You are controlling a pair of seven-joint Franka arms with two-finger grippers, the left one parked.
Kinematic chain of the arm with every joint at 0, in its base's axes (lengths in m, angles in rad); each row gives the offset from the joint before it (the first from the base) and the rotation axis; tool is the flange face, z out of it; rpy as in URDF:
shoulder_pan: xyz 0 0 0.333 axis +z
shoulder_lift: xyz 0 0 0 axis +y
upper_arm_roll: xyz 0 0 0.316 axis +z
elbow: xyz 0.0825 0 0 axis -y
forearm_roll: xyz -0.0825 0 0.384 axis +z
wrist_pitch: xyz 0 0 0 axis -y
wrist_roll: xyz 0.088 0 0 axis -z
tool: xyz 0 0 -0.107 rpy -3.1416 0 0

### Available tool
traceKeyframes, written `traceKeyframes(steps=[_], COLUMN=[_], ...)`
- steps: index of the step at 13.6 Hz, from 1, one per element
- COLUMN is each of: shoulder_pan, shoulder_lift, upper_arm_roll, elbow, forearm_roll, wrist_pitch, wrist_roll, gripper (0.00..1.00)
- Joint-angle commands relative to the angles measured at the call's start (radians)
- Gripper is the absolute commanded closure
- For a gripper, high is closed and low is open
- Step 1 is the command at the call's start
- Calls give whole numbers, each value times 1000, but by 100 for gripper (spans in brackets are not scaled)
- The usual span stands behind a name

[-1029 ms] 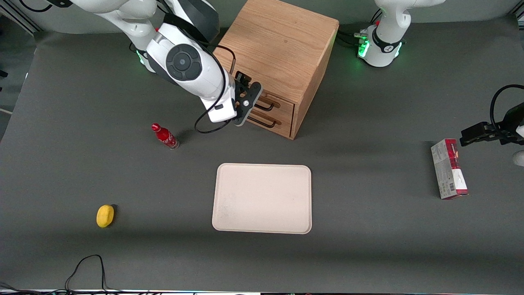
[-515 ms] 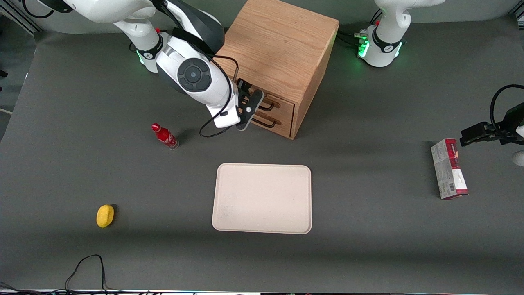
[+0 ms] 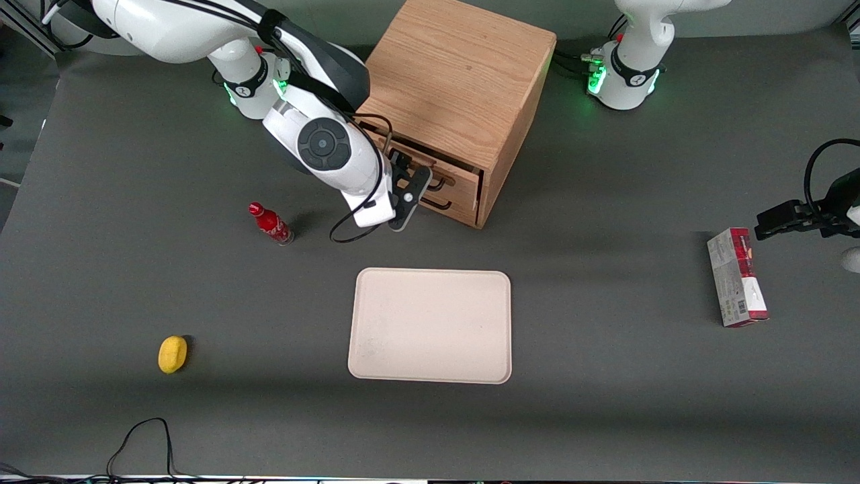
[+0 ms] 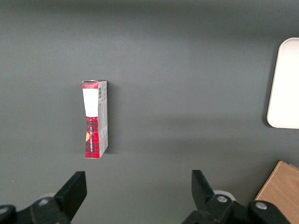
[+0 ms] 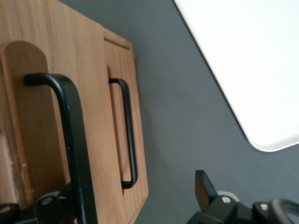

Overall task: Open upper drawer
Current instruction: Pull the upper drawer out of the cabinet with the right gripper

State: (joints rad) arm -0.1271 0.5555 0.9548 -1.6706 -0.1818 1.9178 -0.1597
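Upper drawer [image 3: 449, 176] slightly out, gripper [image 3: 408, 183] at its handle [image 5: 74, 140], wrist-view closeup.

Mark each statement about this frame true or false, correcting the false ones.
1. The upper drawer sticks out past the bottom drawer. True.
2. The gripper is at the upper drawer's handle. True.
3. The tray holds the red bottle. False: the bottle stands on the table, apart from the tray.
4. The yellow object sits on the cabinet. False: it lies on the table, nearer the front camera.
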Motion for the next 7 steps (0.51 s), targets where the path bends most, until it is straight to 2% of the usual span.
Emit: traceKeyframes(steps=[1,4,6,7], shoulder_pan=[-8,-6,-5,-5], shoulder_lift=[17,18,41,63], upper_arm_roll=[-19,-79,-123,-125], elbow=[70,138,169,199], forearm_roll=[-30,-59,-131,-146], wrist_pitch=[-5,-8,-5,-5], wrist_roll=[-59,-131,-174,-184], gripper=[0,0,0,0])
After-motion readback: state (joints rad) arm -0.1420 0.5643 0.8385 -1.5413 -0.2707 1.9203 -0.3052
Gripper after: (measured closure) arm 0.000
